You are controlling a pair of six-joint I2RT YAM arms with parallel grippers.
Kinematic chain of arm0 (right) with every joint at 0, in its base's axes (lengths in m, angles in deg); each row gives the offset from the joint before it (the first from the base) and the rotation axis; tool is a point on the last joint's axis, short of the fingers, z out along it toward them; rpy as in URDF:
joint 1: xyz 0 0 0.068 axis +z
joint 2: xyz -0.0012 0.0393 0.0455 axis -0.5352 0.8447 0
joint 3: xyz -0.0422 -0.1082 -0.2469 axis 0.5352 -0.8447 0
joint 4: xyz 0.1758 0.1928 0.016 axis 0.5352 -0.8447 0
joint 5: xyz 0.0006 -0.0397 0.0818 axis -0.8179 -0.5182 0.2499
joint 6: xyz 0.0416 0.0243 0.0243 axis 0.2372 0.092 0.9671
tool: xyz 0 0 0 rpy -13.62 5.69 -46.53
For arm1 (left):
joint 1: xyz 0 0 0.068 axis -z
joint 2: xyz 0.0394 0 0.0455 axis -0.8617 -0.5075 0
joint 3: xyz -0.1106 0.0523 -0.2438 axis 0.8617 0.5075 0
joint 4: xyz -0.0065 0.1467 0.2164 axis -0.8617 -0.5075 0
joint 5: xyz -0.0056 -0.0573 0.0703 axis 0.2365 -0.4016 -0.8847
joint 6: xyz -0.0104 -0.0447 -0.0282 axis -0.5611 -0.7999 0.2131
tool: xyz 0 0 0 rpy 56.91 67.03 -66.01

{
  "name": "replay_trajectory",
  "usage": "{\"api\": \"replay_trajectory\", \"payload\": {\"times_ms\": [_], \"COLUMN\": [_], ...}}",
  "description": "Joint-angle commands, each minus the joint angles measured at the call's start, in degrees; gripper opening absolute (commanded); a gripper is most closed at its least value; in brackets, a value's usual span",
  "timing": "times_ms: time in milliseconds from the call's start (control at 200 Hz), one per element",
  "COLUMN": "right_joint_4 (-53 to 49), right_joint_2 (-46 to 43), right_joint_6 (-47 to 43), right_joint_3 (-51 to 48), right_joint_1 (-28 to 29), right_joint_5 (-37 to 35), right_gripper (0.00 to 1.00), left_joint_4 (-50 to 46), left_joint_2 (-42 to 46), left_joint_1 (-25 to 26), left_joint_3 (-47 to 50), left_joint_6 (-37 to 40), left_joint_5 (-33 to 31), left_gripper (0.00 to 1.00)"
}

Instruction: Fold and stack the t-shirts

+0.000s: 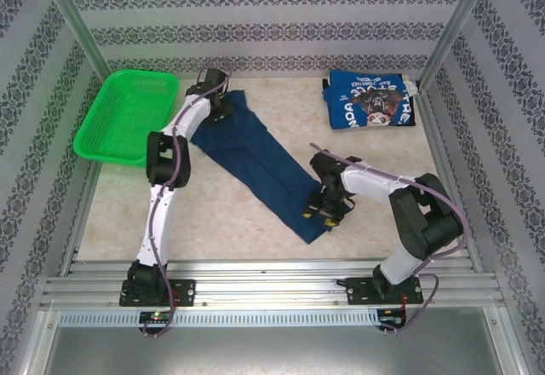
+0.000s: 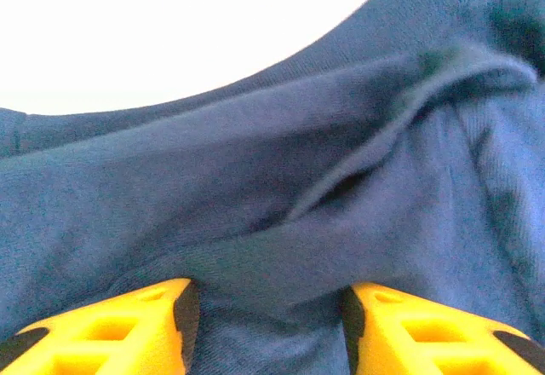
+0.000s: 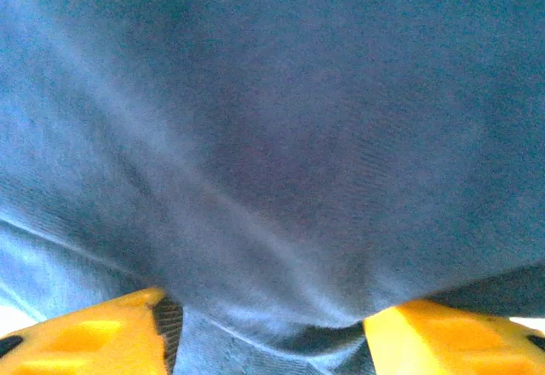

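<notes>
On the table (image 1: 221,222), left fingers (image 2: 111,324) and right fingers (image 3: 94,332) pinch the navy t-shirt (image 1: 255,158).

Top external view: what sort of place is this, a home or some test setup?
Probably a robot test cell, not a home: aluminium frame posts hold patterned wall panels around a table, with the left arm and right arm bolted at its near edge.

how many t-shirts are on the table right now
2. A dark navy t-shirt lies stretched diagonally across the middle. A brighter blue printed t-shirt sits folded at the far right. The green basket looks empty, so none seems hidden.
</notes>
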Motion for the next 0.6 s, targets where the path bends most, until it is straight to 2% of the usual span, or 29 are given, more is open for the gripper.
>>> {"api": "replay_trajectory", "payload": {"times_ms": [0,60,125,215,325,340,355,365,485,594], "right_joint_4": [5.54,2.55,-2.74,-6.14,-8.57,-8.70,-8.78,-8.90,-10.70,-11.00], "right_joint_2": [2.93,3.27,1.63,-4.47,-11.08,-11.57,-11.84,-11.97,-8.35,-2.92], "right_joint_6": [8.69,8.22,5.86,4.90,1.58,0.80,-0.11,-0.82,-10.09,-18.51], "right_joint_3": [-0.37,3.02,6.76,8.56,10.86,11.38,11.94,12.25,17.40,21.02], "right_joint_1": [7.32,10.02,10.32,8.08,3.81,3.12,2.34,1.74,-3.98,-6.31], "right_joint_5": [9.85,11.20,10.79,10.71,8.27,7.94,7.78,7.69,7.04,4.93], "right_gripper": [0.66,0.70,0.75,0.79,0.86,0.87,0.87,0.88,0.89,0.87], "left_joint_4": [-6.66,-2.53,1.36,3.12,1.66,1.89,2.11,2.24,1.11,-7.02], "left_joint_2": [-10.28,-10.86,-9.28,-6.77,0.11,1.46,2.82,3.70,13.30,18.71], "left_joint_1": [0.61,0.52,0.48,0.11,-0.95,-1.09,-1.27,-1.38,-3.14,-3.90], "left_joint_3": [-13.72,-15.68,-14.57,-14.17,-11.99,-11.38,-10.72,-10.36,-7.50,-7.29], "left_joint_6": [0.49,-1.54,-2.38,-2.75,-2.13,-1.88,-1.58,-1.33,0.34,2.45], "left_joint_5": [8.05,10.57,11.64,14.42,14.29,14.11,13.82,13.54,9.93,5.27], "left_gripper": [0.57,0.60,0.64,0.68,0.70,0.72,0.81,0.84,1.00,1.00]}}
